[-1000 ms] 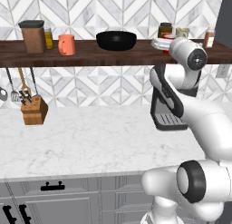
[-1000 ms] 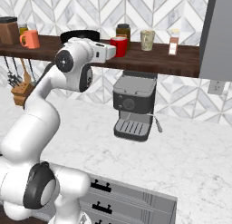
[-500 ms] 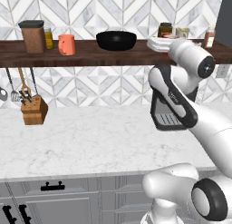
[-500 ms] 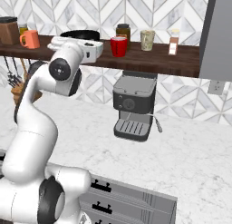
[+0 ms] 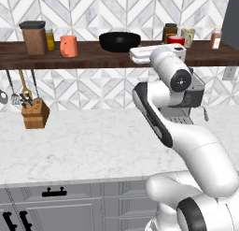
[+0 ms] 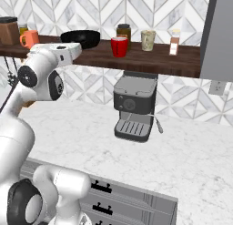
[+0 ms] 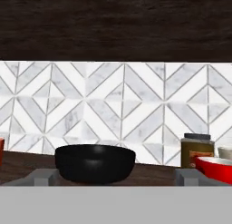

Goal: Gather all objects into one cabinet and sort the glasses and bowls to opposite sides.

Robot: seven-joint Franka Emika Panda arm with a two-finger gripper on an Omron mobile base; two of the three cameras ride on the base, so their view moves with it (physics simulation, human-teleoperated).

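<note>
Your claw (image 7: 116, 177) is standing wide open, its two grey fingertips (image 7: 41, 177) spread to either side of the bowl (image 7: 95, 163) and gripping nothing. In the hand view you are looking straight at that bowl — glossy black, wide and shallow, with a soft highlight on its front wall and a rim that is catching a little light. It is sitting upright on the dark wooden shelf (image 5: 93, 57), against the white-and-grey chevron tile.

From the left base view the arm is reaching up to the shelf, with the white hand lying level just right of the bowl (image 5: 119, 41) and nearly at its height; whether the fingers are touching it you cannot tell from here. From the right base view the hand is pointing toward the same bowl (image 6: 81, 38) from the front.

Further left on the shelf the glass (image 5: 68, 46) is standing — a small plain salmon-orange cup, upright, well apart from the bowl, just right of a brown canister (image 5: 33, 37) with a dark lid. Right of the bowl you are seeing a red mug (image 6: 119, 47), a dark jar (image 6: 123, 32) behind it and a pale cup (image 6: 148, 40).

The grey cabinet (image 6: 217, 37) is hanging at the shelf's right end. Under the shelf an espresso machine (image 6: 133, 105) is sitting on the marble tabletop (image 6: 182, 151).
</note>
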